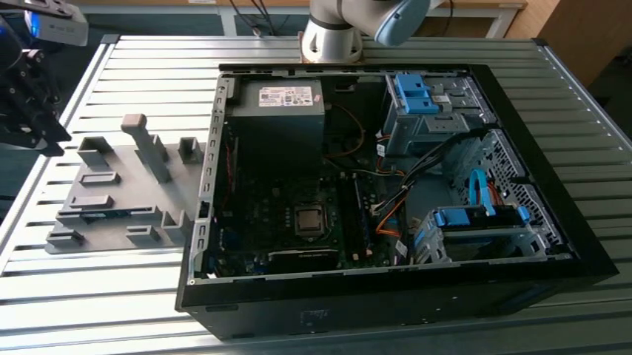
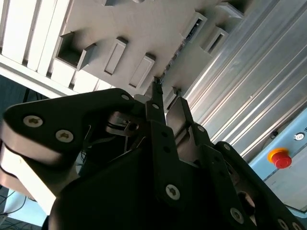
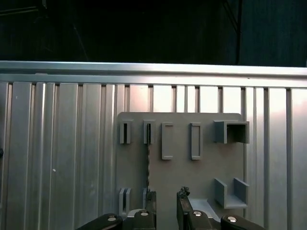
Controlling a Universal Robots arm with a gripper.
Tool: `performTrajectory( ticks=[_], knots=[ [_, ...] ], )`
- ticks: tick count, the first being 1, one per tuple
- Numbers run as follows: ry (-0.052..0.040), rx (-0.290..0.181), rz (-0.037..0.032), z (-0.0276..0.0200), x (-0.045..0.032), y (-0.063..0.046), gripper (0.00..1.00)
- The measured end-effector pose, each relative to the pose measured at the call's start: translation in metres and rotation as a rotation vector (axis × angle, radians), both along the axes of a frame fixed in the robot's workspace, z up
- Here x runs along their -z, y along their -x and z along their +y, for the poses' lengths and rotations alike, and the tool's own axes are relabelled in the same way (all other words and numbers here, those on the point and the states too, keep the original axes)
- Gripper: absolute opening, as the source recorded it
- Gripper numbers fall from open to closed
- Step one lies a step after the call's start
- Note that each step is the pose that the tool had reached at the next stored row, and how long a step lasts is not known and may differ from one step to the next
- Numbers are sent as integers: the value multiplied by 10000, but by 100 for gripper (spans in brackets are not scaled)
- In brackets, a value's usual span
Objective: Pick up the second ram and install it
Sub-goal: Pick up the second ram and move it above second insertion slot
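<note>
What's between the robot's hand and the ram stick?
Nothing but bare grey holder plate, in the first wrist view. The open hand hangs above it, and the ram stands on edge in its slots, well below the fingertips.

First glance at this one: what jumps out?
An open computer case dominates the slatted table in the exterior view, its motherboard exposed. On that view's left lies a grey holder plate, where the second ram sits edge-on in a slot with the open gripper well above it.
</note>
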State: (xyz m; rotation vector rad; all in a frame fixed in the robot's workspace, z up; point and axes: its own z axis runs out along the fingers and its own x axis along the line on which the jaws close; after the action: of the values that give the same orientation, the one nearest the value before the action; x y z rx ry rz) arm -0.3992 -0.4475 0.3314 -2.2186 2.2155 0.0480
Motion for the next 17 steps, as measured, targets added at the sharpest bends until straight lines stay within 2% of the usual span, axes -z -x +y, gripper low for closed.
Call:
performTrajectory(
  ticks=[7,17],
  knots=[
    [22,1,0,-4,128,2,31],
    [23,16,0,-62,310,44,31]
  ],
)
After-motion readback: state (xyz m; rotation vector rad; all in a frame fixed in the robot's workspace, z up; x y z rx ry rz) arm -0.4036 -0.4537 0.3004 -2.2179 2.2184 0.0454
